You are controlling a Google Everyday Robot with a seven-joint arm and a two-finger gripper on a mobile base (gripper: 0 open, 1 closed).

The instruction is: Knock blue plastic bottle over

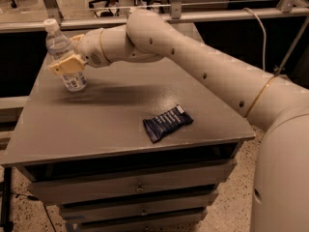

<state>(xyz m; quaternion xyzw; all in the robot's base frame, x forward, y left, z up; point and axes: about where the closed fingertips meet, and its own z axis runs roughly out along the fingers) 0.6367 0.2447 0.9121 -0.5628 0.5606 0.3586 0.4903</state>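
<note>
Upper left of the frame: the blue plastic bottle (pixel 58 45) leans cap-leftward near the table's (pixel 111 117) far corner. The gripper (pixel 67 65) lies against its middle from the right; it is partly open.

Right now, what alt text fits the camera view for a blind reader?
The claw of a robot arm rests against a tilted water bottle at the far-left corner of a gray table; a dark blue wrapper lies nearer.
</note>
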